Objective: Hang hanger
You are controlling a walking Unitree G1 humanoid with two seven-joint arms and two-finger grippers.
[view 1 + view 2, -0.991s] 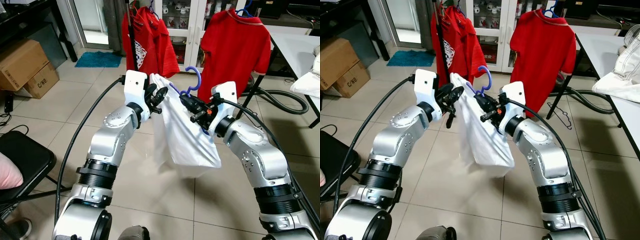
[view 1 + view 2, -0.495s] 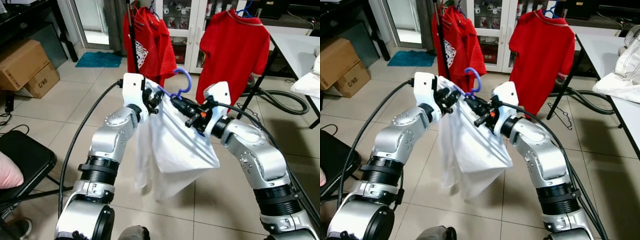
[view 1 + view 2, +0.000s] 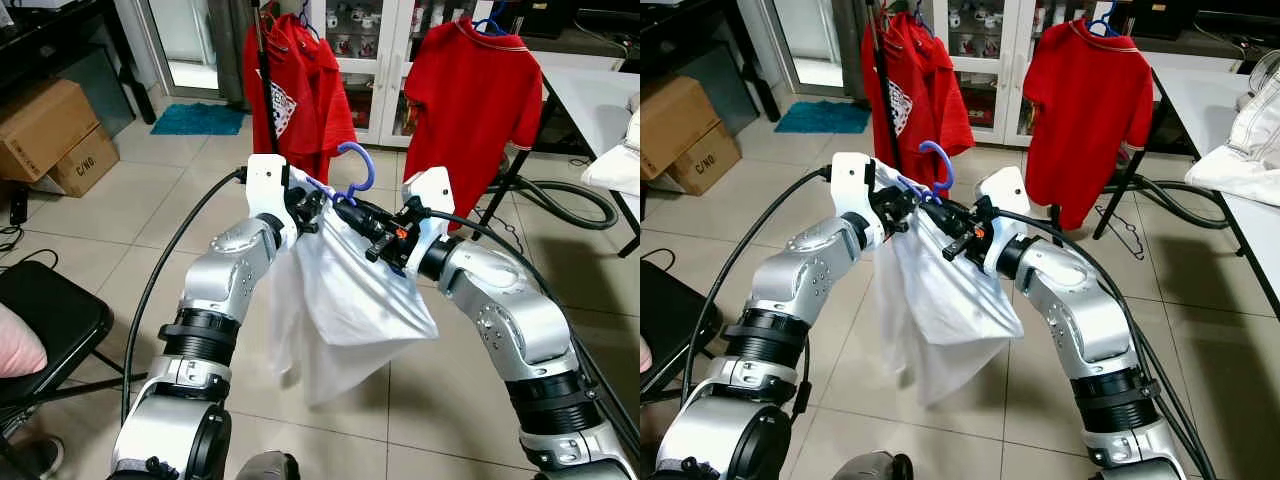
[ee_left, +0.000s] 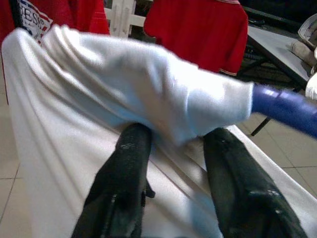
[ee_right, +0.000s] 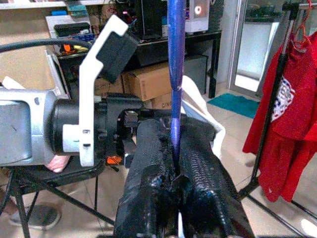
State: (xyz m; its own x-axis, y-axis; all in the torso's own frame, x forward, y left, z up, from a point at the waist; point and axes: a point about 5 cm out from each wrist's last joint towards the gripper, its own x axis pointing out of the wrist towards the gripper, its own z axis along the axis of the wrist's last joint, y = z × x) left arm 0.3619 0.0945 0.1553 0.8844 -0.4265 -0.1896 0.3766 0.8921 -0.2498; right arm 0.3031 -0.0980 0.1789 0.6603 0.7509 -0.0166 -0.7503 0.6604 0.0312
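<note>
A blue hanger (image 3: 360,165) carries a white shirt (image 3: 340,300) and is held up between my two arms, above the tiled floor. My right gripper (image 3: 345,207) is shut on the hanger's stem (image 5: 176,59), just below the hook. My left gripper (image 3: 315,200) meets the shirt's shoulder from the other side. In the left wrist view its black fingers (image 4: 131,163) stand apart at the cloth-covered hanger arm (image 4: 124,84), and the cloth hides their tips. The bare blue end (image 4: 285,106) sticks out beside them. The shirt droops well below both grippers.
A black rack pole (image 3: 265,70) stands straight ahead with a red shirt (image 3: 300,85) on it. A red polo (image 3: 470,90) hangs at the right. Cardboard boxes (image 3: 50,130) and a black chair (image 3: 50,320) are on the left. A white table (image 3: 600,90) and floor hoses (image 3: 570,200) are on the right.
The left gripper, already at the shirt's shoulder a second ago, has moved only a little. The right gripper carried the hanger leftward. The shirt's left side now hangs lower.
</note>
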